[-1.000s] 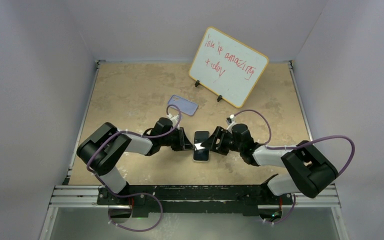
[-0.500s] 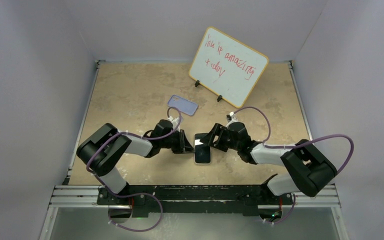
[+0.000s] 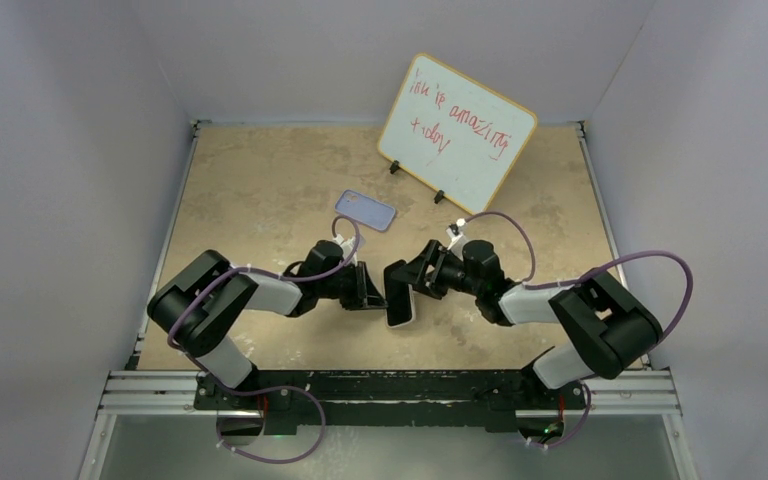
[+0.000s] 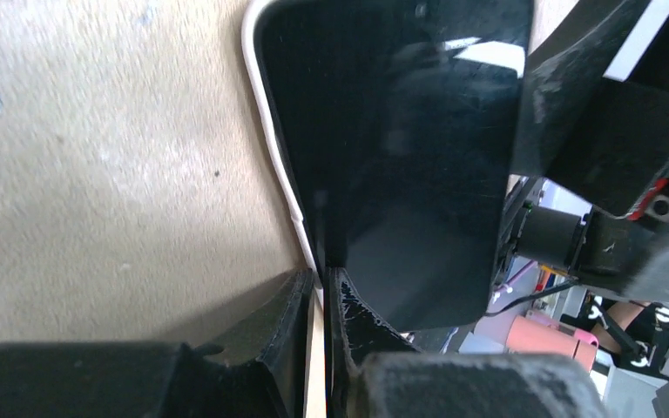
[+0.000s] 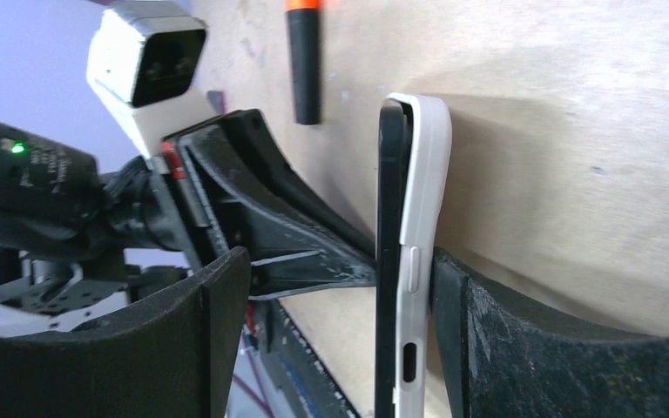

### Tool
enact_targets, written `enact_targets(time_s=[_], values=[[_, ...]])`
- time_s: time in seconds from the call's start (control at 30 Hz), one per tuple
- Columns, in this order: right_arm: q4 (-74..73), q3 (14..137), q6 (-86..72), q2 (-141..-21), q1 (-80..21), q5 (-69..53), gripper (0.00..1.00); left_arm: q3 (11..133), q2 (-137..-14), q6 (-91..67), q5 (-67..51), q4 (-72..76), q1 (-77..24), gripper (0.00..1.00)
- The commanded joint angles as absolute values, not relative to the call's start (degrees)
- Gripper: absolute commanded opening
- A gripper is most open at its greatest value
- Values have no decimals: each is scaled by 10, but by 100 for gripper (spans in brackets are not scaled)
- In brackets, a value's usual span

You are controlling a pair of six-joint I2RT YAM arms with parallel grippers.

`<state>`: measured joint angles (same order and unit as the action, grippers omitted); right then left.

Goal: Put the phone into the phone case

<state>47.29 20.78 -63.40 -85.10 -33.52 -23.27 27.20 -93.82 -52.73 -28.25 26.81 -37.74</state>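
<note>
The phone (image 3: 398, 294), black screen and white edge, stands tilted up on its long side between both grippers. My left gripper (image 3: 370, 288) is shut on the phone's edge; in the left wrist view its jaws (image 4: 320, 283) pinch the thin white rim below the screen (image 4: 392, 148). My right gripper (image 3: 418, 278) is open around the phone. In the right wrist view the phone (image 5: 411, 226) is edge-on, one finger (image 5: 466, 305) touches its white back, and the other finger (image 5: 213, 296) stands apart from the screen. The lavender phone case (image 3: 366, 210) lies flat behind the left gripper.
A whiteboard (image 3: 457, 133) with red writing stands on feet at the back right. A black marker with an orange cap (image 5: 303, 61) lies on the tan table beyond the phone. Grey walls enclose the table on three sides.
The phone has risen from lying flat to standing tilted on its edge. The right gripper has shifted slightly left and has come up around the phone.
</note>
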Motion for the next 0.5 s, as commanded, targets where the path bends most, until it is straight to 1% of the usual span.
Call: enact_targets(time_s=[0.0,0.13,0.23,0.33,0.47], values=[[539,233,-667,-828,-342,-300,72,266,-925,-497,-292,216,-393,12],[479,234,-634,-838,-342,-280,68,273,-915,-483,-279,190,-392,13],[483,232,-628,-864,-341,-283,64,274,-910,-483,-278,190,-392,13],[486,244,-621,-901,-341,-291,57,277,-911,-482,-277,186,-392,13],[471,256,-603,-922,-341,-281,53,282,-911,-480,-275,179,-393,13]])
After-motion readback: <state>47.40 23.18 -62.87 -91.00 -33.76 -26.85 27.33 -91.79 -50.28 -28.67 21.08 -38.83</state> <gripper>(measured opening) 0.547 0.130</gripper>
